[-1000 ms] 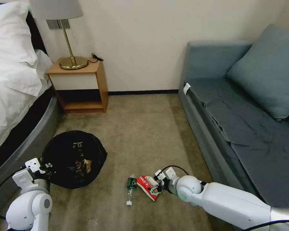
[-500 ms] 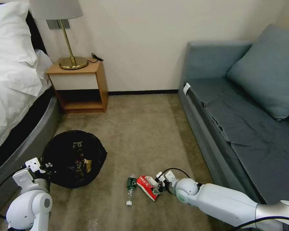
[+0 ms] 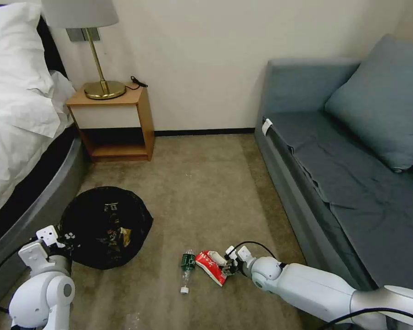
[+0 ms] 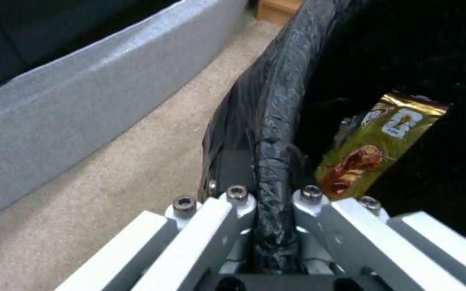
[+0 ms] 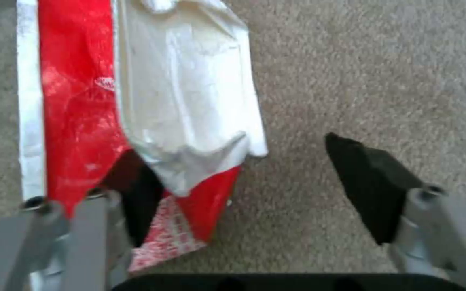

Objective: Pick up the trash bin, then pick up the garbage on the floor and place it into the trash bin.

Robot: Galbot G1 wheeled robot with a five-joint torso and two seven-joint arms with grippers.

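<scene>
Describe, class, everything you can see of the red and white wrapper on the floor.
The red and white wrapper is a glossy, crinkled packet lying flat on the beige carpet, red on one side with a white panel and small print near one end. It lies beside the clear bottle. The right tool is open at it: one dark finger lies over its edge, the other over bare carpet.

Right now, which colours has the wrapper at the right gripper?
Red and white wrapper, best in the right wrist view.

Open carpet (image 3: 206, 183) lies between bin (image 3: 106, 225) and sofa (image 3: 307, 183), blocked low only by the bottle (image 3: 186, 266) and wrapper (image 3: 211, 266); the bed (image 3: 27, 201) hems the bin's left.
</scene>
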